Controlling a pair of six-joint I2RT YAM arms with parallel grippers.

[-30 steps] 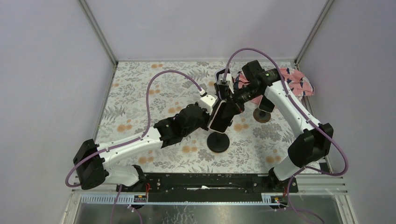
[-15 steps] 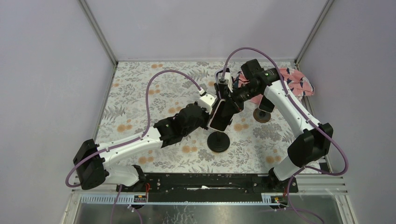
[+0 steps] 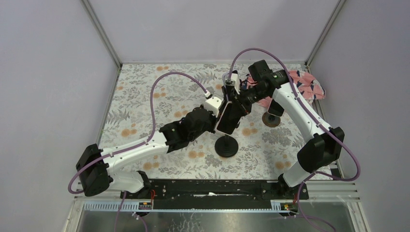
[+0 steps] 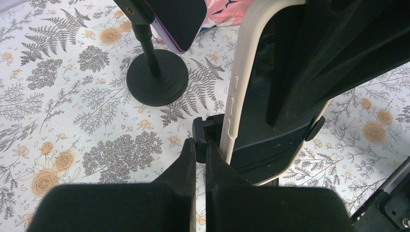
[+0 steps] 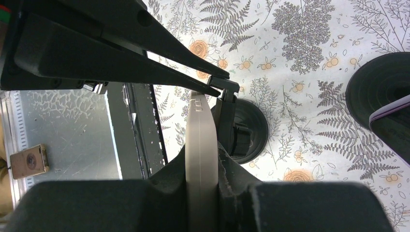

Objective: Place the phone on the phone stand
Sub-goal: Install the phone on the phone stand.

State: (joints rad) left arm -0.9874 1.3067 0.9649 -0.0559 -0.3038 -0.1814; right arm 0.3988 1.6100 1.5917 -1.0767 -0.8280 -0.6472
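Above the phone stand [image 3: 226, 146], right arm [image 3: 295, 104] reaches inward, fingers [image 5: 169, 186] clamping the phone [image 3: 229, 118].

Robot lab cell, plain lilac walls [image 3: 48, 72], alu frame posts [image 3: 101, 34], floral-cloth table [image 3: 140, 92]

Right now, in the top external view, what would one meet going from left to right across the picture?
Left arm's shoulder → cream-cased phone → second stand's round base → pink cloth.
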